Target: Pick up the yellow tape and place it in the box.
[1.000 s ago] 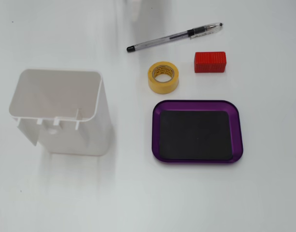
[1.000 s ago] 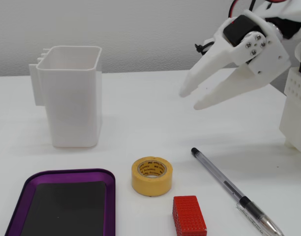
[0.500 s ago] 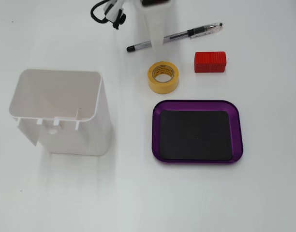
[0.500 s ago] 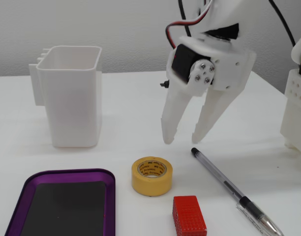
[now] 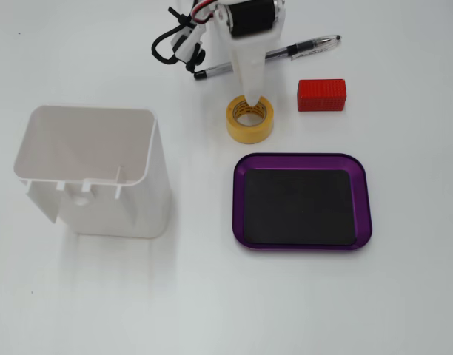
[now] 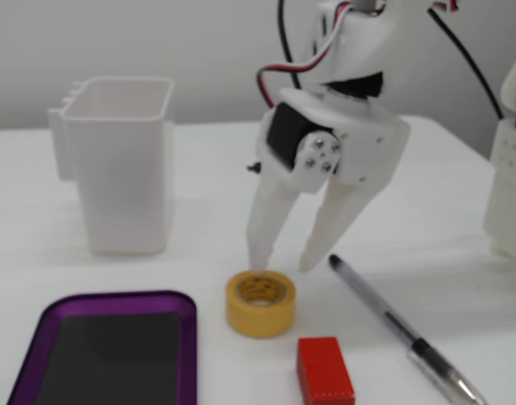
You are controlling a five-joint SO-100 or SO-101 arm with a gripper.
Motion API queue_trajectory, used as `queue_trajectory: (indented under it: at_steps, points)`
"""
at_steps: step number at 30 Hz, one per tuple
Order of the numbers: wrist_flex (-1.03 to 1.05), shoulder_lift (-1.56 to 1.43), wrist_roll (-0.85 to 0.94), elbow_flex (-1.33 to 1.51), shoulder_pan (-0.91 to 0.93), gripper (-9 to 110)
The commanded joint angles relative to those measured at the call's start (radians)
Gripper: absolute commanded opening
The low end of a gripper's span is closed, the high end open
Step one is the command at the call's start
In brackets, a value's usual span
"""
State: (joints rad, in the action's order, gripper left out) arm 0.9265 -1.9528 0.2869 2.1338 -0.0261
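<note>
bright, even light on the white table [image 5: 404, 296], soft faint shadows; the low fixed view looks slightly blurred.

Hobby robotics desk, plain white tabletop [image 5: 404, 296], bare pale wall [image 6: 157, 42], 3D-printed white arm with exposed servo wiring [image 6: 279, 59]

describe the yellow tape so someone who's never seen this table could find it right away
In a fixed view, start at the purple tray. Just above its upper left corner lies the yellow tape, under the end effector. It is the only round, yellow ring; its neighbours are a red block and a pen.
</note>
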Motion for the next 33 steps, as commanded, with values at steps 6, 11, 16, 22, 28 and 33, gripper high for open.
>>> queue_trajectory:
  at_steps: [6, 11, 16, 22, 28, 33]
  points:
    - [-0.094, 0.002, -0.005, 0.054, -0.006, 13]
    - [-0.143, 0.0, -0.003, 0.118, -0.003, 12]
    - [-0.192, 0.0, 0.002, 0.176, 0.003, 12]
    - [-0.242, 0.0, 0.006, 0.238, -0.002, 11]
    - [-0.233, -0.006, -0.005, 0.23, -0.008, -1]
    - [-0.156, -0.031, -0.006, 0.209, -0.015, -1]
